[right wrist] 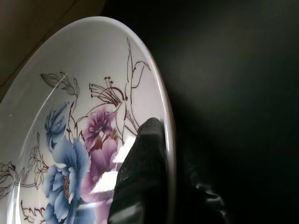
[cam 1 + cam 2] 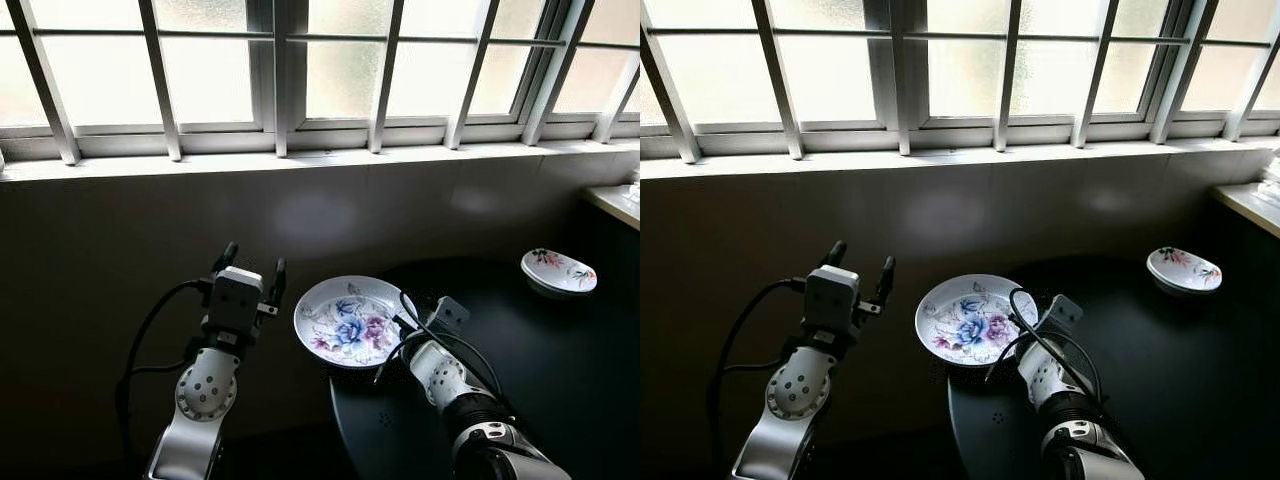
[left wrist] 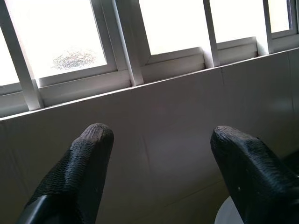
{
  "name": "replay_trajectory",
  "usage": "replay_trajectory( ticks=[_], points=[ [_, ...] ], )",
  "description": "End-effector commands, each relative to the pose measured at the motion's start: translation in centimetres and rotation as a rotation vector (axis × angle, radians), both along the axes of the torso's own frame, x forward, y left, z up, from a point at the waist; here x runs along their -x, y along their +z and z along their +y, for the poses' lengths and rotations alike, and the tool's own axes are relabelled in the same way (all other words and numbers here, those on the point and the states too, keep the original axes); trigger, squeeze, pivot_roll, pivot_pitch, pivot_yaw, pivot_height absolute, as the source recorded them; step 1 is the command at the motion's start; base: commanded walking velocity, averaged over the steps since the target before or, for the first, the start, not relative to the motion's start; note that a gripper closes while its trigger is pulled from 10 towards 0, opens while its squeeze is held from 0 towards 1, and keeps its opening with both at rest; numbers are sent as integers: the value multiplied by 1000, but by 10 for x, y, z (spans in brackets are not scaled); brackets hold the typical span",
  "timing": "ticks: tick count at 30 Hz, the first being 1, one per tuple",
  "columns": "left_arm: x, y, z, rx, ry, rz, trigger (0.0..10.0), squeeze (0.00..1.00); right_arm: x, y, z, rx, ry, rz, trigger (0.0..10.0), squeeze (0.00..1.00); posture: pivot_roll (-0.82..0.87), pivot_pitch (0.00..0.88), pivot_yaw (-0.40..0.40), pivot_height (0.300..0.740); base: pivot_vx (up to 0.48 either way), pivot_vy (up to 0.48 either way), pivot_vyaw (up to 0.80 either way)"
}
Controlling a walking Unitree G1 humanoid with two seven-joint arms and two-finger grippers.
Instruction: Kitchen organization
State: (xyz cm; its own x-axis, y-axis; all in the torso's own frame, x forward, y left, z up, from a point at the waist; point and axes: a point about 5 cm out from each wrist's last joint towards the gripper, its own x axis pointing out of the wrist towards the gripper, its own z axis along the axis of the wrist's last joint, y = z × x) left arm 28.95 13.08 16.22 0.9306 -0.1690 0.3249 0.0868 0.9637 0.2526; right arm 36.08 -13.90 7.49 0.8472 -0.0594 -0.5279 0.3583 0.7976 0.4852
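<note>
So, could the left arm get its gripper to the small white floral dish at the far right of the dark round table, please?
Probably not as things stand. The left gripper is raised and open off the dark round table's left side, while the small floral dish lies far right, beyond the right gripper holding the large floral plate.

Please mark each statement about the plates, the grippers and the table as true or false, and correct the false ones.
1. The right gripper holds the large floral plate by its rim. True.
2. The left gripper is shut on a cup. False: its fingers are open and hold nothing.
3. A smaller floral dish sits on the dark round table. True.
4. The large floral plate lies flat in the middle of the table. False: it is tilted, at the table's left edge.
</note>
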Motion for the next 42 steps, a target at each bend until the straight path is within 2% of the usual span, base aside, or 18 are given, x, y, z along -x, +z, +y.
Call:
replay_trajectory(
  ticks=[1, 12, 14, 21, 26, 28, 33, 35, 42],
  points=[
    [0, -3, 0, -6, 5, 8, 10000, 0, 1, -1, -1, -26, -13, -1, 0, 0, 4, 0, -40, 736, 0, 0, 0],
    [0, -5, 3, -6, 20, 17, 10000, 0, -5, 14, 6, -156, 0, -129, 0, 0, 4, 0, -37, 736, 0, 0, 0],
    [-1, -6, 5, -5, 29, 21, 10000, 0, -6, 19, 10, -193, 22, -175, 0, 0, 4, 0, -37, 736, 0, 0, 0],
    [-1, -8, 11, 1, 55, 30, 10000, 0, -8, 30, 19, -228, 93, -258, 0, 0, 4, 0, -36, 736, 0, 0, 0],
    [0, -17, 21, 18, 108, 89, 10000, 0, -6, 43, 23, -237, 172, -380, 0, 0, 4, 0, -34, 736, 0, 0, 0],
    [2, -20, 23, 28, 107, 104, 10000, 0, 0, 44, 28, -226, 251, -417, 0, 0, 6, 0, -35, 736, 0, 0, 0],
    [3, -20, 24, 29, 105, 109, 10000, 0, 8, 45, 35, -218, 344, -457, 0, 0, 6, 0, -35, 736, 0, 49, 0],
    [4, -21, 25, 30, 110, 111, 10000, 0, 15, 47, 41, -219, 415, -485, 0, 0, 4, 0, -35, 736, 0, 403, 0],
    [5, -21, 27, 29, 117, 113, 10000, 0, 26, 47, 50, -183, 549, -510, 0, 0, 4, 0, -35, 736, 0, 480, 0]
  ],
)
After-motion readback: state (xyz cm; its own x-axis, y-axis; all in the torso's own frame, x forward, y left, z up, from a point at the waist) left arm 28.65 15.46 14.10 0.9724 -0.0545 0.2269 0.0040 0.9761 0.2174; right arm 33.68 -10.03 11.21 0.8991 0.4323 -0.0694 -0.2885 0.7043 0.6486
